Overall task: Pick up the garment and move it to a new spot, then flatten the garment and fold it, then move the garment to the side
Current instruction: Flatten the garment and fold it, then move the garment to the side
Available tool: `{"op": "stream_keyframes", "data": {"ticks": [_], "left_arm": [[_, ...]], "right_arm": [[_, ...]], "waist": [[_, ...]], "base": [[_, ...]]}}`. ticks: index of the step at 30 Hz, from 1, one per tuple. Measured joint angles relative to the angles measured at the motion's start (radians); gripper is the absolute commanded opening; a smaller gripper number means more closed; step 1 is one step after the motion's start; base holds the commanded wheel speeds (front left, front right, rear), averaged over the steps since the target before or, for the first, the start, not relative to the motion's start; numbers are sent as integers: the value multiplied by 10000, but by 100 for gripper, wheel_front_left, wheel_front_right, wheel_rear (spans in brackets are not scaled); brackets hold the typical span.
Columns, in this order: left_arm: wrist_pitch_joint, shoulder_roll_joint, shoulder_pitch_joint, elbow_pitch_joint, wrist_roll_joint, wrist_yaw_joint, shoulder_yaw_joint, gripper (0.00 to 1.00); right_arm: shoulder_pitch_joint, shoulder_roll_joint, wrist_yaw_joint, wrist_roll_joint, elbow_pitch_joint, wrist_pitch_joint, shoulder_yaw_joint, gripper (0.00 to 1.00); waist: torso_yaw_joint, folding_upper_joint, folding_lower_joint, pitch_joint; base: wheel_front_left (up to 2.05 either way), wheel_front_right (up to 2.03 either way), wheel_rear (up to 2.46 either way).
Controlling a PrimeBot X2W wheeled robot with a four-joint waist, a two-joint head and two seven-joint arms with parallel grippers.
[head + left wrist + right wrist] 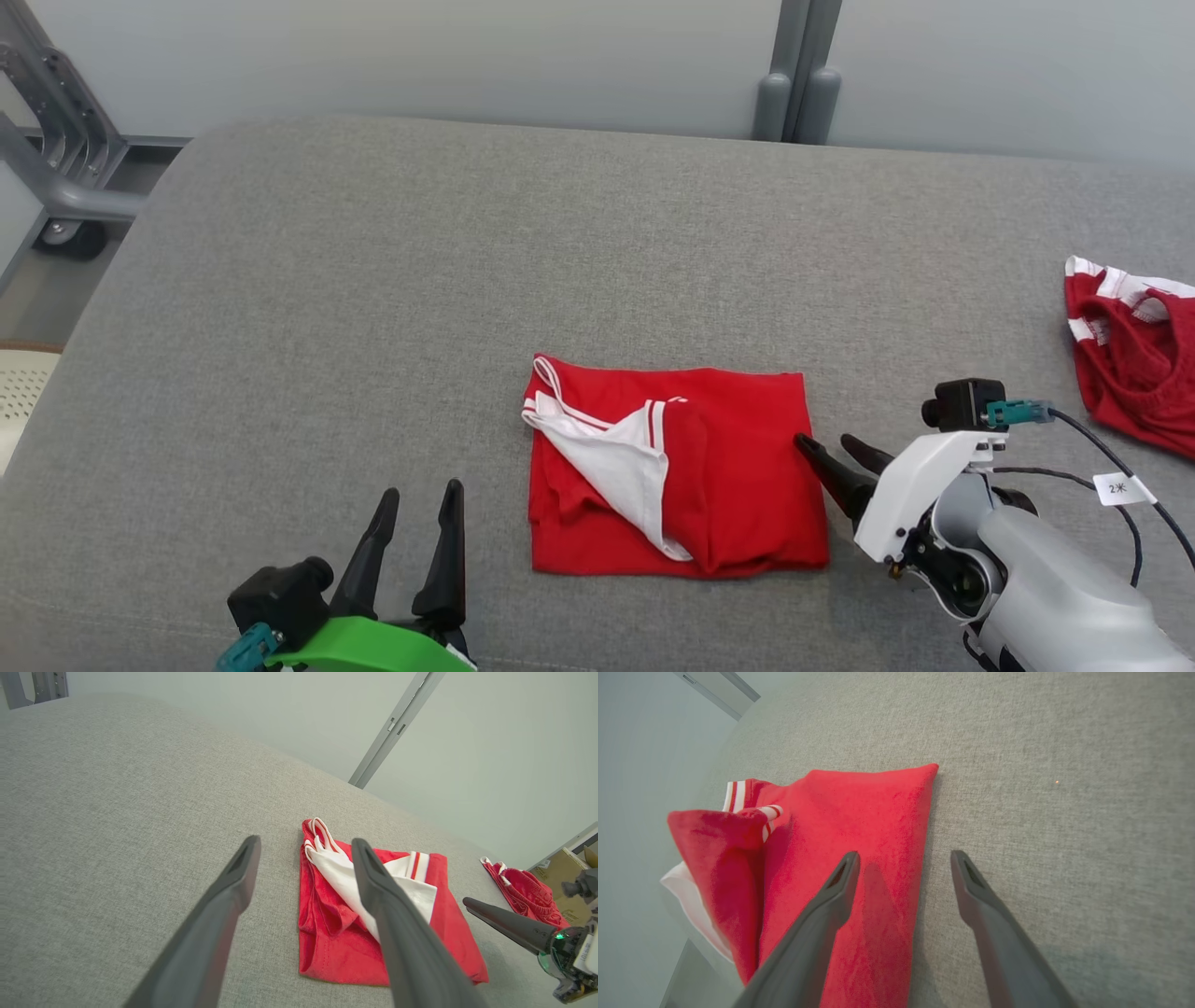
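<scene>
- The grey cloth-covered worktop (373,280) is carrying everything; its rough weave is probably gripping fabric, so a dragged move could be pulling the fold open.
- The red-and-white garment (728,467) is lying folded near the worktop's middle, with a white flap showing on top. Lifting one layer alone could be spilling that flap.
- A second red garment (1134,364) is lying well apart at the right edge, where a sideways move risks landing on it.
- The right pincer (826,441) is standing spread, straddling the folded garment's right edge.
- The left pincer (422,492) is hovering spread near the garment's left side, holding nothing.
</scene>
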Motion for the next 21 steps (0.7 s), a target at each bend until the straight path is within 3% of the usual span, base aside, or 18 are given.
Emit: {"op": "stream_keyframes", "data": {"ticks": [18,20,21], "left_arm": [[12,2,-88,10,25,0,61,100],[12,2,-90,12,27,0,63,100],[12,2,-91,13,27,0,61,100]], "right_arm": [[76,268,56,1202,201,723,13,98],[60,265,56,1221,132,752,61,48],[52,268,56,1239,109,752,84,40]], "waist": [[570,0,0,408],[575,0,0,413],[576,0,0,414]], "base": [[0,0,0],[0,0,0],[0,0,0]]}}
